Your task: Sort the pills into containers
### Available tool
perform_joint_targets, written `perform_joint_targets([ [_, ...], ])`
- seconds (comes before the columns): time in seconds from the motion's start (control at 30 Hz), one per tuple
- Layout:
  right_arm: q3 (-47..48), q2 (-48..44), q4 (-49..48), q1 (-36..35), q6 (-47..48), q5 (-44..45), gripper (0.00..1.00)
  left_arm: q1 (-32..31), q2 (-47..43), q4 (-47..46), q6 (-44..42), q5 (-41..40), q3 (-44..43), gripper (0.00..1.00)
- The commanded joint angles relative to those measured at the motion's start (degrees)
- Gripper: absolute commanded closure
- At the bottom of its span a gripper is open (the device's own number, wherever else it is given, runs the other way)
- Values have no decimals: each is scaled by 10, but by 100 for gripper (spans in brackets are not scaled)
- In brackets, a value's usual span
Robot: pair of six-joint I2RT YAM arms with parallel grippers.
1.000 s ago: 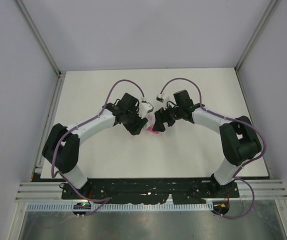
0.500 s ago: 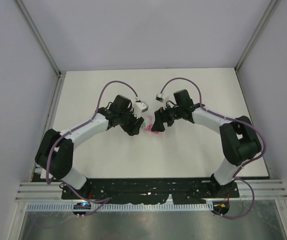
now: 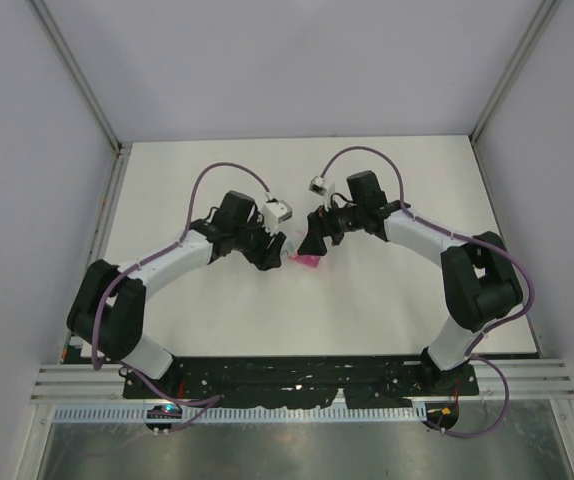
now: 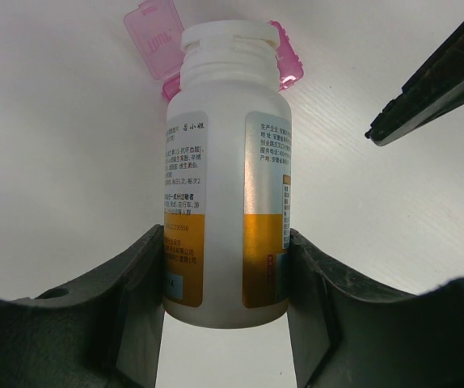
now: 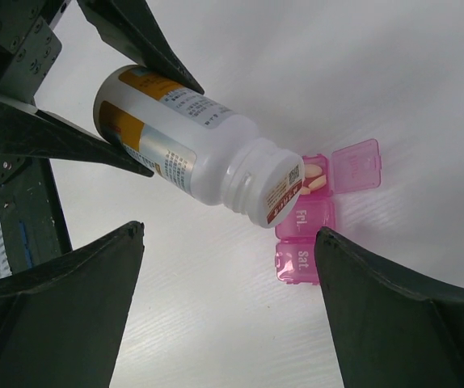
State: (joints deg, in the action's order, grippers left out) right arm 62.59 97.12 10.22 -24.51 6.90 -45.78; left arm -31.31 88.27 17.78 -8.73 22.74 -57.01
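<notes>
A white pill bottle (image 4: 228, 178) with an orange label is clamped at its base by my left gripper (image 4: 225, 234). The bottle (image 5: 191, 153) lies tilted, its mouth end over the containers (image 5: 305, 234), a pink strip pill box on the white table. One compartment stands with its lid (image 5: 357, 166) flipped back, and pale pills (image 5: 313, 179) lie inside. The "Fri" and "Sat" compartments are closed. My right gripper (image 5: 230, 230) hangs open above the box, nothing between its fingers. From above, the left gripper (image 3: 272, 252) and right gripper (image 3: 315, 238) meet over the box (image 3: 307, 262).
White tabletop (image 3: 387, 300) lies all around the box. Grey walls and metal frame posts (image 3: 95, 110) bound the table on three sides. One right finger (image 4: 434, 81) reaches into the left wrist view's upper right.
My left arm has turned a little with the bottle. My right gripper has shifted slightly toward the far side, uncovering more of the pink box.
</notes>
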Motion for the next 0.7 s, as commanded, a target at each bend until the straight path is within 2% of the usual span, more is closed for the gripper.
perform_joint_targets([
  [0.0,31,7,-26,2,-13,-28,10,5,-31,-49,13,35,4,100],
  [0.67,30,9,-34,-11,-23,-77,15,7,-45,-53,21,48,7,100],
])
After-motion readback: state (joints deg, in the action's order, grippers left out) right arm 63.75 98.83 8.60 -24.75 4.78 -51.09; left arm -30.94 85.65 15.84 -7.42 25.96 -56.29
